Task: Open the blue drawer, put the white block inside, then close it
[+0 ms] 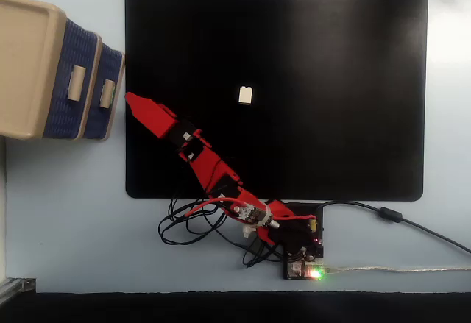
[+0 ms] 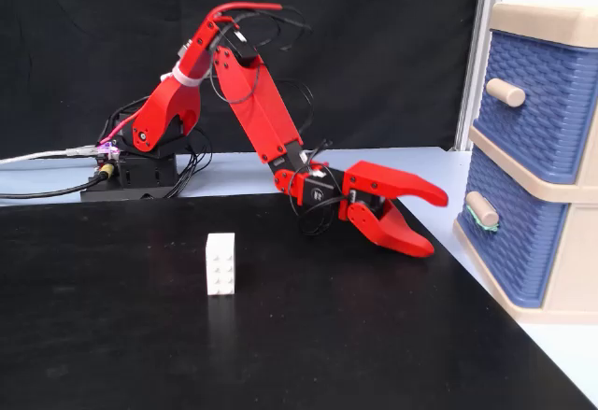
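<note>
The blue drawer (image 1: 98,109) (image 2: 516,247) is the lower one in the beige cabinet (image 1: 26,65) (image 2: 547,20) and is shut. Its beige handle (image 1: 107,93) (image 2: 480,209) faces the mat. My red gripper (image 1: 132,102) (image 2: 432,221) is open and holds nothing. One jaw is above the other, and the tips hover a short way in front of that handle without touching it. The white block (image 1: 246,95) (image 2: 220,263) stands upright and alone on the black mat (image 1: 331,58) (image 2: 140,354), well away from the gripper.
The twin upper drawer (image 1: 66,106) (image 2: 551,102) is shut too. The arm's base, a controller board (image 1: 305,268) (image 2: 131,172) with a green light, and loose cables (image 1: 188,224) sit at the mat's edge. A black curtain (image 2: 374,55) hangs behind the arm.
</note>
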Available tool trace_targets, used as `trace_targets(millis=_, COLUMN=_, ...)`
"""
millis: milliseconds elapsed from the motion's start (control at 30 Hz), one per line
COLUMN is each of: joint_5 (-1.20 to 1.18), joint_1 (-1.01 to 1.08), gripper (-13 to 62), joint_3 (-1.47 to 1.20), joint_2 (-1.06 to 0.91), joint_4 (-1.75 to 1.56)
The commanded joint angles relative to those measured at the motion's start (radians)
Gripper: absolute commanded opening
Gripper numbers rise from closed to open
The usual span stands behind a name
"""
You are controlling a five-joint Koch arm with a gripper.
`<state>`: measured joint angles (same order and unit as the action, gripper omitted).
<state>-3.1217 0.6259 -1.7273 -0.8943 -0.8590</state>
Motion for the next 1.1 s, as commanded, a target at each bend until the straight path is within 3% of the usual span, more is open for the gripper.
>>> trace_targets(millis=0, joint_5=-0.015, joint_1=0.005, gripper=33.1, joint_3=0.061, joint_2=-0.008, joint_4=-0.069)
trace_targets(millis=467, joint_5=0.002, joint_1=-0.018, gripper=27.9, joint_3=0.379, joint_2=0.092, joint_4=0.137)
trace_targets(millis=600, joint_5=0.054, joint_1=-0.028, gripper=18.1, joint_3=0.422, joint_2=0.114, joint_4=0.209)
trace_targets(millis=833, joint_5=0.049, joint_1=-0.035, gripper=-7.6, joint_3=0.407, joint_2=0.101, joint_4=0.302)
trace_targets(millis=1067, joint_5=0.049, joint_1=-0.035, gripper=-8.2, joint_3=0.296, joint_2=0.028, joint_4=0.328)
